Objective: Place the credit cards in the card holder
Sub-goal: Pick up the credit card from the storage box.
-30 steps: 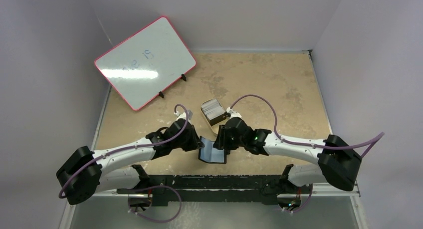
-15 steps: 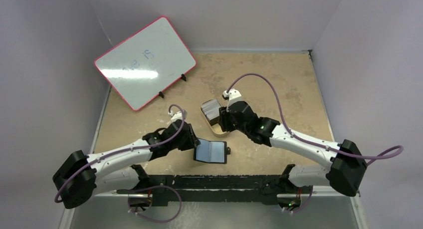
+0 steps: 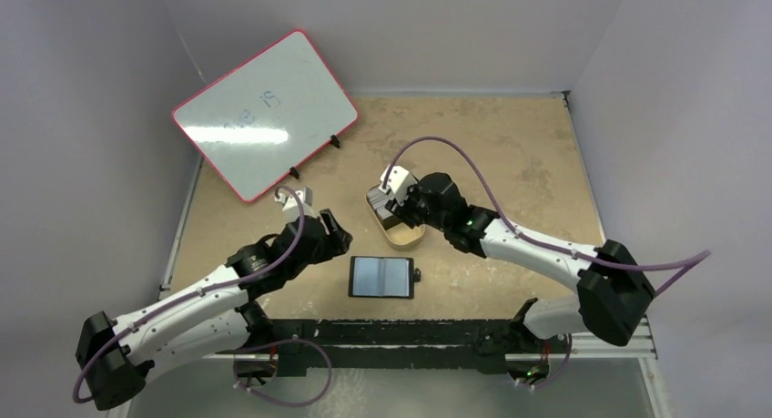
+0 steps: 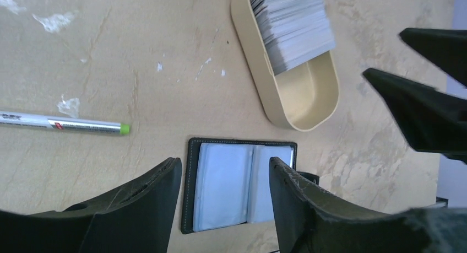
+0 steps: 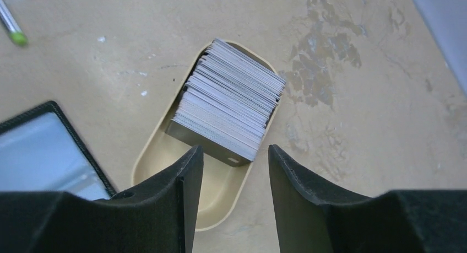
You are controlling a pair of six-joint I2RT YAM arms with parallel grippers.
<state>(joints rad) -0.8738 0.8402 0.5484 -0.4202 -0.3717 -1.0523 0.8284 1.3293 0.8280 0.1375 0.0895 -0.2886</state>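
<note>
The card holder (image 3: 381,277) lies opened flat on the table, its bluish-grey inside facing up and its snap tab on the right. In the left wrist view the card holder (image 4: 237,187) shows between the fingers of my left gripper (image 4: 226,167), which is open, above it and apart from it. In the top view the left gripper (image 3: 332,231) stands to the holder's upper left. The credit cards (image 5: 228,101) form a whitish-grey stack leaning in a tan oval tin (image 5: 215,200). My right gripper (image 5: 235,154) hovers open just before the stack, holding nothing.
A silver pen (image 4: 66,122) with a green tip lies left of the card holder. A pink-framed whiteboard (image 3: 264,113) stands propped at the back left. White walls close in the table's left, back and right sides.
My left gripper opened, let go of the card holder and drew back to the left. The holder now lies flat and open. My right gripper moved from the holder to the tin.
</note>
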